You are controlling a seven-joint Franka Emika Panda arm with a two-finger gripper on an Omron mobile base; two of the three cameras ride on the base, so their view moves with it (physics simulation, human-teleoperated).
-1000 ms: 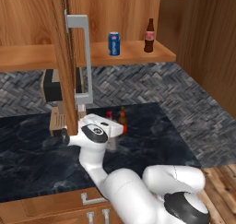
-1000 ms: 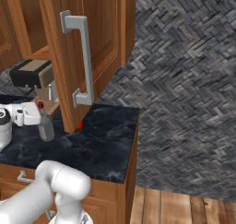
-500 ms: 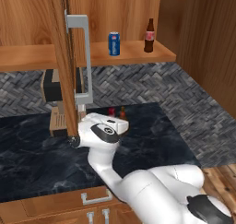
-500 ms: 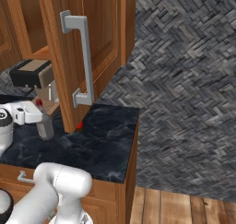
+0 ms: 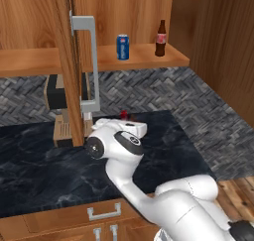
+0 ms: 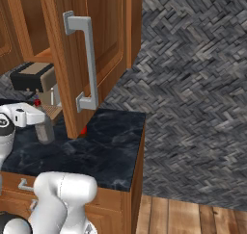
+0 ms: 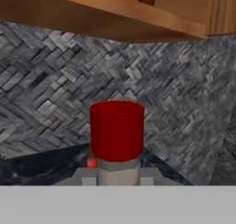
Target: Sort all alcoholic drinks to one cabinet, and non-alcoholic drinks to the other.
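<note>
From the left base view I saw the soda can (image 5: 122, 47) and cola bottle (image 5: 160, 38) standing apart on the open cabinet shelf (image 5: 149, 60). From the right, the gripper (image 6: 42, 123) seemed clamped on the liquor bottle (image 6: 46, 130) over the counter (image 6: 96, 151). The hand view showed its red cap (image 7: 117, 130) close up.

Even, bright rendered light; faint shadows; soft, low-resolution blur.
</note>
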